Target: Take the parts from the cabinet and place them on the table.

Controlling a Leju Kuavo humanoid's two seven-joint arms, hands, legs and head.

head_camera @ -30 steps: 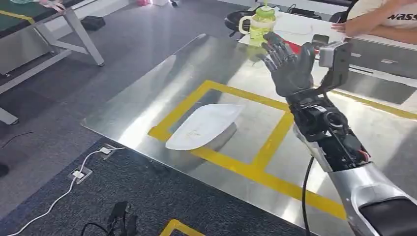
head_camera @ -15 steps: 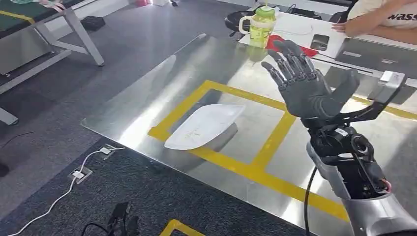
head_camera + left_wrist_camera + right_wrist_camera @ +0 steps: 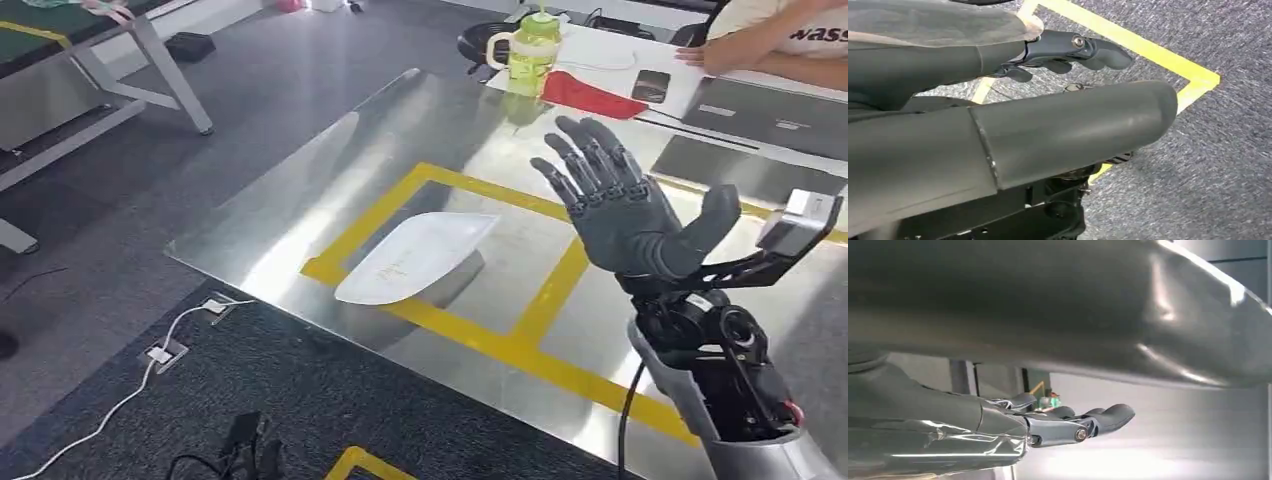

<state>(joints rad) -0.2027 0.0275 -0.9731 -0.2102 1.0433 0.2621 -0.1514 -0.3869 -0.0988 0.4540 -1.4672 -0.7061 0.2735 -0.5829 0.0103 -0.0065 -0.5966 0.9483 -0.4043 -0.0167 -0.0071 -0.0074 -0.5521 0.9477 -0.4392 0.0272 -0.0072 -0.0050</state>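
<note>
A white, flat, curved part (image 3: pixel 415 256) lies on the shiny metal table (image 3: pixel 300 210), inside a yellow taped square (image 3: pixel 455 262). My right hand (image 3: pixel 625 205) is raised above the table to the right of the part, palm showing, fingers spread and holding nothing. The right wrist view has its thumb and fingers (image 3: pixel 1083 422) extended with nothing between them. My left hand (image 3: pixel 1073 52) hangs over grey carpet beside yellow floor tape, fingers apart and holding nothing.
A green bottle (image 3: pixel 527 45), a red cloth (image 3: pixel 590 95) and a phone (image 3: pixel 651 85) sit at the table's far side, where a person's arm (image 3: pixel 770 45) rests. Dark flat plates (image 3: pixel 760 140) lie far right. Cables (image 3: pixel 150 360) run across the floor below the table's near edge.
My right hand has drawn back from the far side toward me and lowered, turning its palm into view. The white part has stayed where it lay.
</note>
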